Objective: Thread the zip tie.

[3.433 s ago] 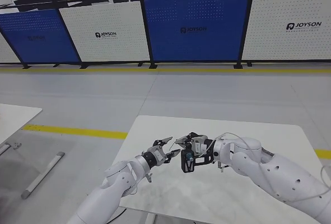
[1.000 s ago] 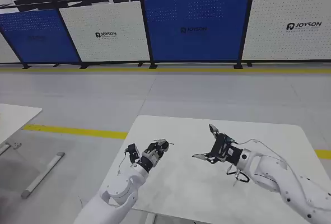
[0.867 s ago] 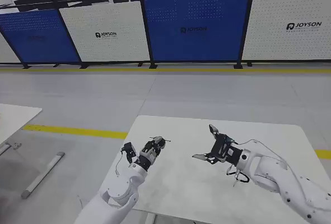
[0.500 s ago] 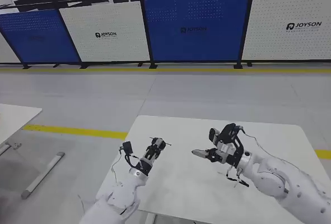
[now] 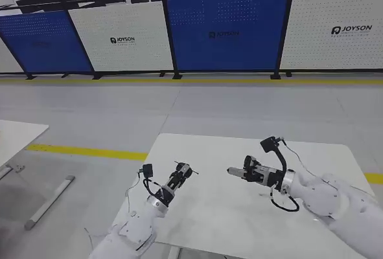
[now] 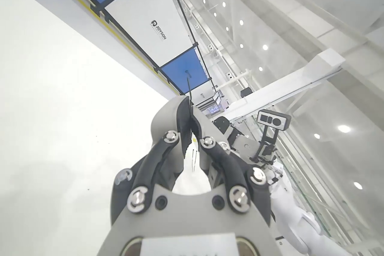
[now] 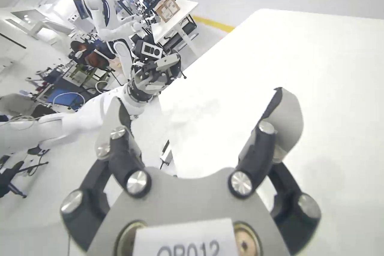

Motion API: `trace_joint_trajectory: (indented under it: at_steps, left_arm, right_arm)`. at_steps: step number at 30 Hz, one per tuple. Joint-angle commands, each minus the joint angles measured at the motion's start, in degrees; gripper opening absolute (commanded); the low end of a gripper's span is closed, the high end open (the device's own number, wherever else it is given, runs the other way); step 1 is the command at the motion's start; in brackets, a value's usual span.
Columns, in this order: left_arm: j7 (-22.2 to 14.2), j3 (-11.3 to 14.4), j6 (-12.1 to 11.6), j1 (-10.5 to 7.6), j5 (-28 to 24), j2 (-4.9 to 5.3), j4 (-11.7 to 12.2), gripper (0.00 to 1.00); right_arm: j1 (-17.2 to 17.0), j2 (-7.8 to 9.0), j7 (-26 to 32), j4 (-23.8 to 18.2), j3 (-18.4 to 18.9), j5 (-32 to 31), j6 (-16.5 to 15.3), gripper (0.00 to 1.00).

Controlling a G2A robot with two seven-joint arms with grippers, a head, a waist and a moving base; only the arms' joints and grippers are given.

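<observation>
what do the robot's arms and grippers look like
The left arm and right arm are smooth white shells with thin cables looping at the wrists. The left gripper and right gripper have grey fingers, black linkages, silver screws and a white printed label.

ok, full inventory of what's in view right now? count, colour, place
zip tie: one, black, pinched in the left gripper, tip past the fingertips.
table: one, white, under both arms.
side table: one, white, across the floor on the left.
box: one, brown, on the side table.
floor lines: two, yellow, one by the table, one by the panels.
panels: several, blue and white, in a row at the back.
left gripper: shut on the zip tie, above the table's left edge.
right gripper: open, empty, above mid-table.
</observation>
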Motion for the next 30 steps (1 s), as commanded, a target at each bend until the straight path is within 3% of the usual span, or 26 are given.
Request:
trace_joint_trajectory:
  at_steps: [1, 5, 8, 10, 14, 17, 19, 30]
  left_arm:
    - [0.00, 0.00, 0.00, 0.00, 0.00, 0.00, 0.00, 0.00]
    - [1.56, 0.10, 1.47, -0.09, -1.66, -0.34, -0.23, 0.00]
    - [2.54, 0.40, 5.10, -0.89, -2.43, -0.72, -1.30, 0.00]
    - [4.02, 1.45, 6.22, -1.05, -1.29, -1.08, -1.77, 0.00]
    - [3.53, 2.24, 7.49, -1.08, -2.09, -1.49, -1.87, 0.00]
    - [1.90, 2.11, 7.58, -0.95, -3.45, -1.55, -2.03, 0.00]
    - [1.90, 2.11, 7.58, -0.95, -3.45, -1.55, -2.03, 0.00]
    - [1.90, 2.11, 7.58, -0.95, -3.45, -1.55, -2.03, 0.00]
  right_arm:
    - [0.00, 0.00, 0.03, 0.00, 0.01, 0.01, 0.00, 1.00]
    - [-0.55, -0.15, 2.86, -0.12, -0.11, -1.39, 0.30, 1.00]
    - [-0.63, -0.80, 6.73, 3.22, 0.94, -0.20, 0.00, 1.00]
    - [-1.09, -1.61, 9.61, 4.79, 1.40, 1.58, 0.00, 1.00]
    - [-1.84, -3.63, 15.50, 7.13, 3.10, 4.96, 0.00, 1.00]
    - [-1.96, -6.12, 22.26, 10.00, 4.80, 8.25, 0.00, 1.00]
    - [-2.04, -7.27, 23.77, 11.83, 5.76, 9.81, 0.00, 1.00]
    - [-2.04, -7.27, 23.77, 11.83, 5.76, 9.81, 0.00, 1.00]
